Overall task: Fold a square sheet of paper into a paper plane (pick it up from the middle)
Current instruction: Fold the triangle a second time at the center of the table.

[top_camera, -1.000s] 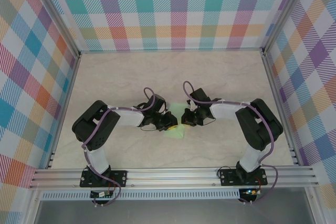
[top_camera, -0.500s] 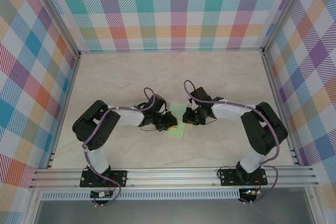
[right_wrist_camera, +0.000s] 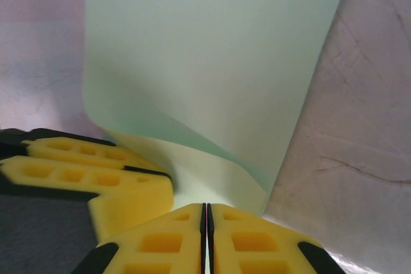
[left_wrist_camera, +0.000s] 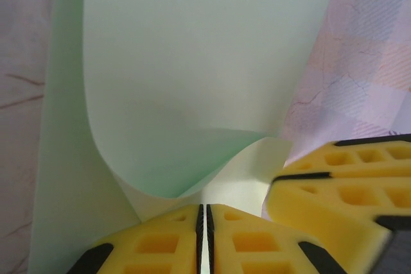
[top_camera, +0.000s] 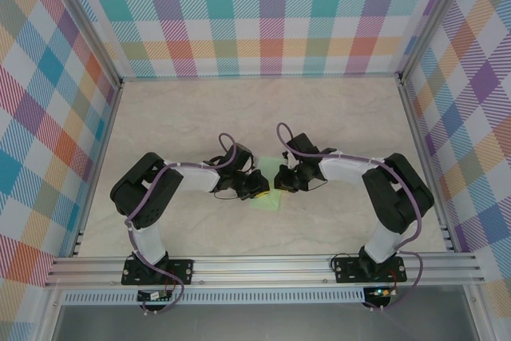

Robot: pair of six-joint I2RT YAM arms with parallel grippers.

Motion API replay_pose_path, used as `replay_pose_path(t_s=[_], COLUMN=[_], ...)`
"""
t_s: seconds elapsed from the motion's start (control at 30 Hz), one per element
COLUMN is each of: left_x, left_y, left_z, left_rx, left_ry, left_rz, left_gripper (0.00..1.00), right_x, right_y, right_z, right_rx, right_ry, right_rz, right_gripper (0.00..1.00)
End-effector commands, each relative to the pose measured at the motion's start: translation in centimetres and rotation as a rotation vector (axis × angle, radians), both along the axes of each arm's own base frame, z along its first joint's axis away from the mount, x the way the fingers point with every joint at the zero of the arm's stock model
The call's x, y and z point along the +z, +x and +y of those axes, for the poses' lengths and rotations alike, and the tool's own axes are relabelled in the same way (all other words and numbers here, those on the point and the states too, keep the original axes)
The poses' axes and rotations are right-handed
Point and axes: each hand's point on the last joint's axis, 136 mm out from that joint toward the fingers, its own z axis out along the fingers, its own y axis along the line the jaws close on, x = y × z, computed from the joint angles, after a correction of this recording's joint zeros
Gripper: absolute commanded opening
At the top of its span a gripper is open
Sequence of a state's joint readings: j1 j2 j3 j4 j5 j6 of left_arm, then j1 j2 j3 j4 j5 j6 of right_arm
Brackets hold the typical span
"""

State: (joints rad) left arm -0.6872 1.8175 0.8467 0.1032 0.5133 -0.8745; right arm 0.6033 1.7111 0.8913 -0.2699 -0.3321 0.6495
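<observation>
Half-hiding the sheet (top_camera: 267,200), left claw (left_wrist_camera: 204,210) and right claw (right_wrist_camera: 205,206) pinch it.

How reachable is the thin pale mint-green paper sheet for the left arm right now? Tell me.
Yes, it seems: the left gripper is shut on the thin pale mint-green paper sheet, nothing between.

The right tool (top_camera: 281,180) has edged slightly left, closer to the left tool (top_camera: 257,187), and its arm's elbow has drawn back in after swinging outward. Less of the green sheet of paper (top_camera: 268,200) now shows between them.
</observation>
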Motion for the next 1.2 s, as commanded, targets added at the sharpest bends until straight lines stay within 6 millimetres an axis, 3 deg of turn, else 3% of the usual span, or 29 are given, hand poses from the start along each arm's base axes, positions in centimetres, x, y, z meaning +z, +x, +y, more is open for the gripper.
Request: replay_pose_path(t_s=[0.0, 0.1, 0.37, 0.63, 0.9, 1.17], left_x=[-3.1, -2.4, 1.9, -0.4, -2.8, -2.2], left_y=[-1.9, -1.6, 0.9, 1.3, 1.1, 2.6], left_z=[2.1, 1.8, -0.1, 0.8, 4.1, 6.3], left_rx=[0.015, 0.013, -0.001, 0.017, 0.086, 0.194], left_ry=[0.133, 0.119, 0.033, 0.112, 0.236, 0.293], left_rz=[0.086, 0.069, -0.070, -0.037, -0.018, -0.043], left_gripper=[0.13, 0.13, 0.14, 0.14, 0.14, 0.14], right_x=[-0.3, -1.6, -4.2, -5.1, -6.1, -7.6], right_y=[0.7, 0.4, -0.9, -1.5, -1.9, -3.0], right_z=[0.3, -0.4, -2.0, -2.9, -4.2, -6.2], right_rx=[0.003, 0.000, 0.016, 0.024, 0.025, 0.041], right_ry=[-0.014, -0.058, -0.149, -0.193, -0.266, -0.377], right_rz=[-0.013, 0.007, 0.063, 0.084, 0.099, 0.133], right_gripper=[0.11, 0.10, 0.10, 0.10, 0.10, 0.10])
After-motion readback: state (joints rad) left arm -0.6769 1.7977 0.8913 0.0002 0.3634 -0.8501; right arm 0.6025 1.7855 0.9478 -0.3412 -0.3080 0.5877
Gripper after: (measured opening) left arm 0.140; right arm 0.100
